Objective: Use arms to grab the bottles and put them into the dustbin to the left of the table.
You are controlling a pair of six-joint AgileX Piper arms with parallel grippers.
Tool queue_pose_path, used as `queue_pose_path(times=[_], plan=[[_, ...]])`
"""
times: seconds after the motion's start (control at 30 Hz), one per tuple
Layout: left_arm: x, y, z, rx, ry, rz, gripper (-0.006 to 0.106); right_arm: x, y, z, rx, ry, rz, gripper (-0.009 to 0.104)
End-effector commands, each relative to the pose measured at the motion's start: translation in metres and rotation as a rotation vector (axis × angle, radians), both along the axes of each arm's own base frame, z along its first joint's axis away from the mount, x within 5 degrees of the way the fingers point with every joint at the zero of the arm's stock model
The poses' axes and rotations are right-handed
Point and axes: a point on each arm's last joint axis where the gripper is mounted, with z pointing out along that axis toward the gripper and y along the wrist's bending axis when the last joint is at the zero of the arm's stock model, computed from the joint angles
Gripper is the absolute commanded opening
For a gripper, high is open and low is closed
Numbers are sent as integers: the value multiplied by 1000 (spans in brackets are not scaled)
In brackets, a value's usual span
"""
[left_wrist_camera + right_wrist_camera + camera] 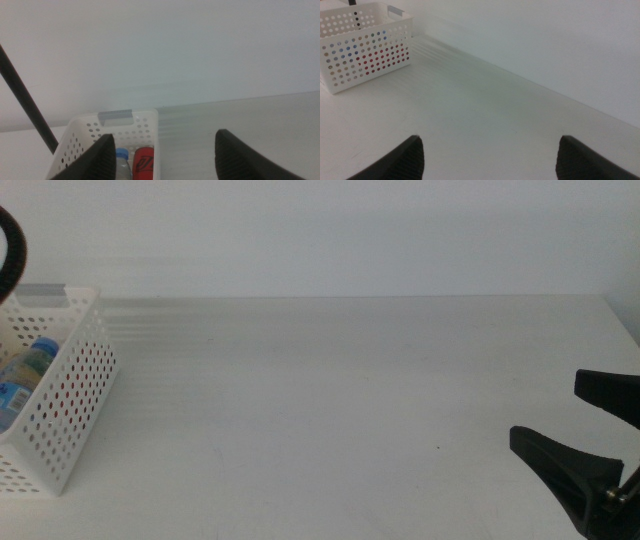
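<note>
Already the water bottle [121,164] and red can [144,164] lie inside the dustbin [75,395]; left gripper [162,155] hangs spread above it, right gripper [590,435] spread far away.

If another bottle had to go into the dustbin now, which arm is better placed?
Left, probably: its gripper hangs open right over the dustbin. The right gripper is open at the table's right side.
</note>
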Motion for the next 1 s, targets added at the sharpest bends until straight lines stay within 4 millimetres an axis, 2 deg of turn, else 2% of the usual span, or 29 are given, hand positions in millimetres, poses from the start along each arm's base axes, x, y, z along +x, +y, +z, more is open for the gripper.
queue_pose_path(times=[0.0, 0.2, 0.33, 0.47, 0.53, 0.73, 0.87, 0.97], plan=[[-1, -1, 15, -17, -99, -9, 61, -2, -3, 20, 63, -108, -8, 77], [0, -1, 13, -17, -93, -9, 61, -16, -16, 31, 98, -197, -28, 77], [-9, -1, 2, -22, -93, -11, 61, -19, -34, 37, 96, -260, -159, 77], [-25, -3, -22, -89, -111, -30, 61, -29, -58, 44, 107, -343, -366, 77], [-35, -3, -40, -123, -152, -41, 61, -37, -66, 44, 108, -384, -449, 77], [-65, -3, -104, -168, -198, -52, 61, -62, -79, 14, 94, -458, -622, 77], [-74, -2, -138, -168, -192, -51, 61, -68, -80, -10, 118, -455, -657, 77], [-78, -2, -156, -168, -195, -51, 61, -69, -80, -27, 137, -436, -656, 77]])
